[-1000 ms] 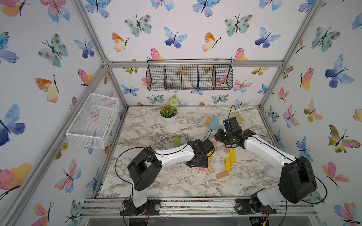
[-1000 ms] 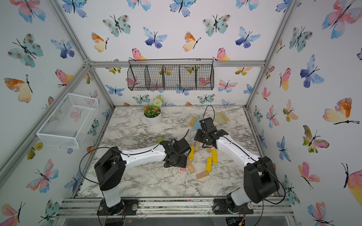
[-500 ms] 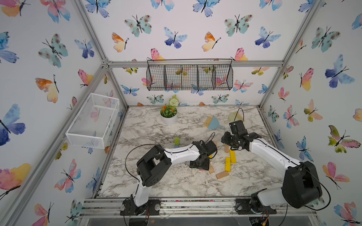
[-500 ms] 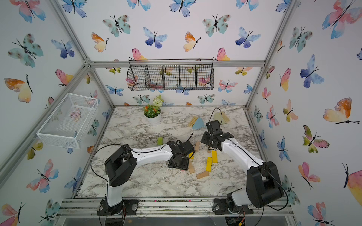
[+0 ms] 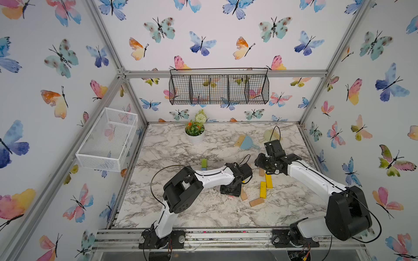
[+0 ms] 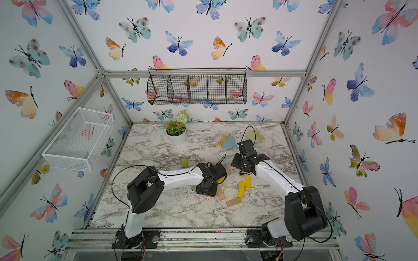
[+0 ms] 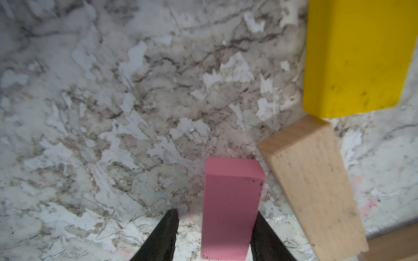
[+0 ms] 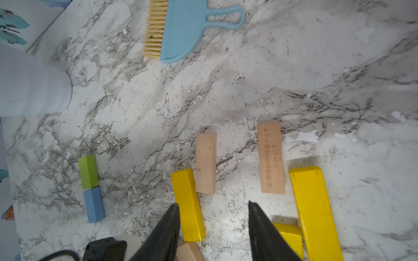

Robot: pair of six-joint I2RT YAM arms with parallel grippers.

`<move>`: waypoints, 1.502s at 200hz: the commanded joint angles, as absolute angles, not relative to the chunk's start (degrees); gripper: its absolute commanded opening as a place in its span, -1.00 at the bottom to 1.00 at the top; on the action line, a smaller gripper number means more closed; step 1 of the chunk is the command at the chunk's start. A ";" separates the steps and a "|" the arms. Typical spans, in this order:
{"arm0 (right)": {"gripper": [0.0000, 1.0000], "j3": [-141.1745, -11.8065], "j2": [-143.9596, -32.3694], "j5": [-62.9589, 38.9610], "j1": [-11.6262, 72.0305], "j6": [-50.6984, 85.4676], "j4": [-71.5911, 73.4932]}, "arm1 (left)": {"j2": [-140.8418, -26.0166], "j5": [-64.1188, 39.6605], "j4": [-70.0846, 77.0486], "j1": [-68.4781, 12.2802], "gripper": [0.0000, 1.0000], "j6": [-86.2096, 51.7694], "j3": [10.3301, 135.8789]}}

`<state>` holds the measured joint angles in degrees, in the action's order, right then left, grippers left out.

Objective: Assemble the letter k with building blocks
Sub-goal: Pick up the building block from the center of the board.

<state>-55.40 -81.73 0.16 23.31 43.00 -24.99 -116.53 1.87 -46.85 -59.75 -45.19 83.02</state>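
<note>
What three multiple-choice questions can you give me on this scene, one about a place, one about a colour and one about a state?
1. Where does the short lime-green rectangular block lie relative to the short light-blue rectangular block?
A. End to end, touching it.
B. Stacked on top of it.
C. Across the table from it.

2. What colour is the short rectangular block between the fingers of the left end effector?
A. Yellow.
B. Tan.
C. Pink.

3. What state is the right end effector in?
A. Shut on a block.
B. Open, gripping nothing.
C. Out of every view.

Answers:
1 A, the right wrist view shows their ends meeting.
2 C, the left wrist view shows it is pink.
3 B, its fingers stand apart with nothing clamped.
</note>
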 commanded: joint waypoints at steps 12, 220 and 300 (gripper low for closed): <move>0.02 -54.58 -81.12 -0.88 23.16 43.27 -25.31 | -118.28 3.88 -48.96 -59.96 0.09 -45.55 83.76; 0.01 -54.29 -82.33 -1.49 23.12 43.17 -25.09 | -112.08 7.38 -49.39 -56.32 -0.44 -45.10 81.75; 0.00 -54.13 -84.33 -4.52 23.13 42.24 -23.91 | -99.87 8.64 -48.14 -46.02 -0.43 -38.70 71.08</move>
